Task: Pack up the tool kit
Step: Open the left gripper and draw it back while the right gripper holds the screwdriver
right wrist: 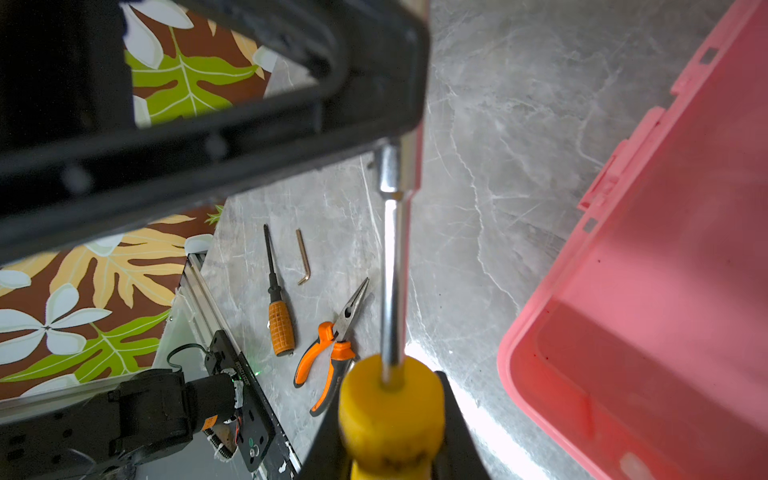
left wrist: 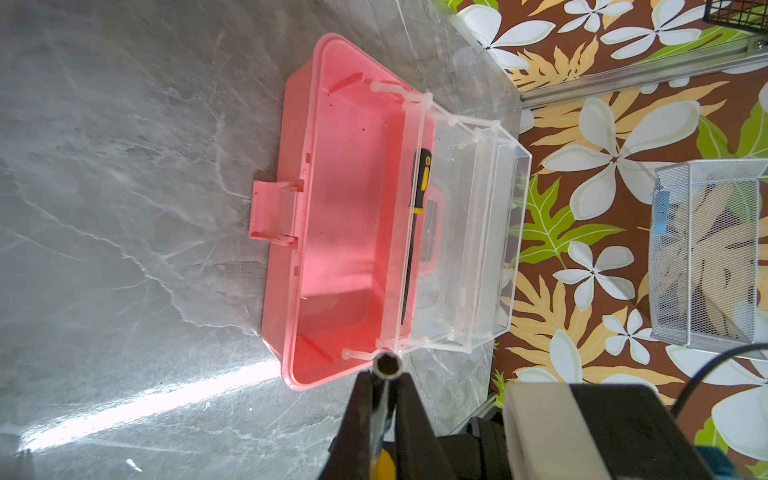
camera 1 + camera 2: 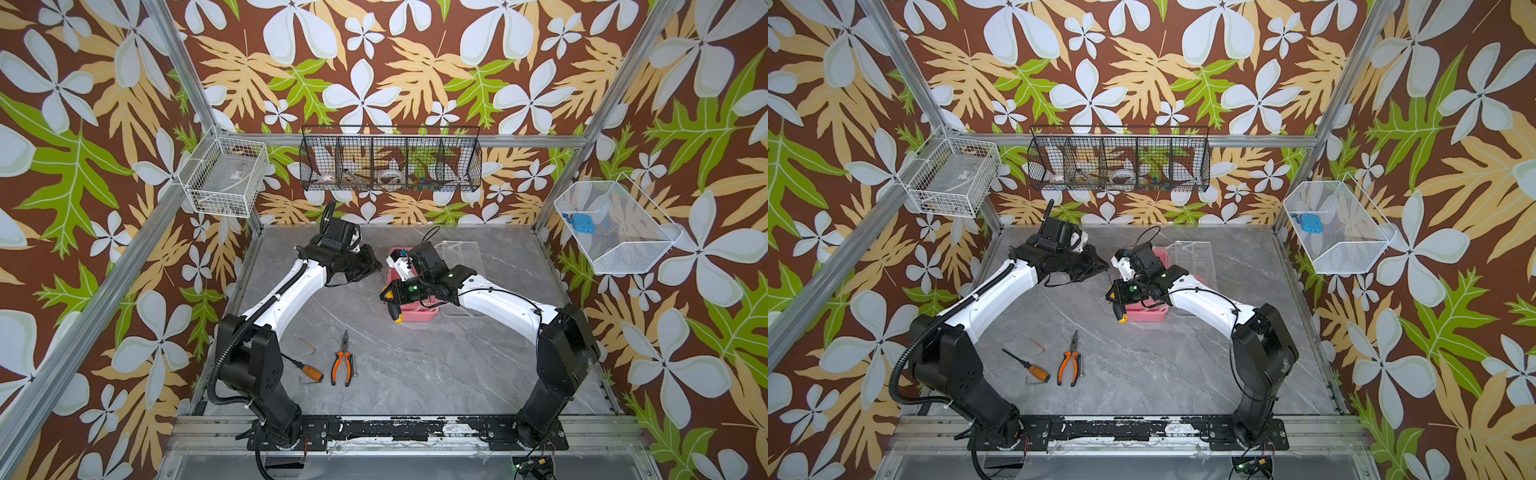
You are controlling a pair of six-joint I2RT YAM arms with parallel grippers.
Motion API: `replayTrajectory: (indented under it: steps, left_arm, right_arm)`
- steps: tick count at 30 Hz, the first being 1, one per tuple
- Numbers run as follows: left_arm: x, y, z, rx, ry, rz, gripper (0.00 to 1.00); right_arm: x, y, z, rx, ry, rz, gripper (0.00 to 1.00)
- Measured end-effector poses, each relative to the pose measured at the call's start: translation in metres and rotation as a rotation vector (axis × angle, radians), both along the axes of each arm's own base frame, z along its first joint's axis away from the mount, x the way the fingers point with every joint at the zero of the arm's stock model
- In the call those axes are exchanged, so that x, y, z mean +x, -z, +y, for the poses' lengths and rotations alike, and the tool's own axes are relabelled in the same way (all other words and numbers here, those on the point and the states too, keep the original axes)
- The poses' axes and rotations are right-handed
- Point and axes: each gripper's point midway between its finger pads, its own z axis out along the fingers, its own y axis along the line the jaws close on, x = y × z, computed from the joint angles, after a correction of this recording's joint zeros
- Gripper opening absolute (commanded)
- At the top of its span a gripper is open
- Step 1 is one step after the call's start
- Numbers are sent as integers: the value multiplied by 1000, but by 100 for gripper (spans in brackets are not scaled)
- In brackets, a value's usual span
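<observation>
- The pink case (image 3: 419,316) sits right of centre in both top views. It is open, with its clear lid (image 3: 461,249) folded back toward the upper right.
- One yellow-black screwdriver (image 2: 420,178) already lies along the hinge side (in the case or in the lid, I cannot tell).
- The yellow-handled driver (image 1: 390,270) hangs just off the case's lower-left corner, above the table, held at both ends.
- The right gripper (image 1: 390,415) is pressed onto the yellow handle, and the left gripper (image 2: 384,378) pinches the metal socket tip.
- This reads as a hand-over. The left jaws should let go only once the handle grip is firm, and should part straight so they don't drag the shaft sideways.
- After that, the long shaft wants to go in parallel to the case's long wall. It is best lowered close to the floor before release.
- The main risk is the tip catching the rim or the latch (image 2: 274,216).
- The pliers (image 3: 344,353), an orange-handled screwdriver (image 3: 311,372) and a hex key (image 1: 304,257) lie at the table's lower left, well apart from the case and not yet packed.
</observation>
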Motion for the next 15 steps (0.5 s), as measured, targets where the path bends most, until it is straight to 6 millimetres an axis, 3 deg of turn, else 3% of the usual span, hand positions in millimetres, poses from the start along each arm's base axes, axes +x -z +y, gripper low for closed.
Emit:
replayTrajectory:
  steps: [6, 10, 15]
  left_arm:
    - [-12, 22, 2, -16, -7, 33, 19]
    - [-22, 42, 4, -20, -14, 73, 12]
    - [-30, 61, 12, 17, -32, 99, 14]
  right_arm:
    - [-11, 18, 0, -15, -23, 44, 0]
    - [-18, 30, 5, -23, -47, 70, 0]
    - [-26, 48, 13, -55, -75, 90, 0]
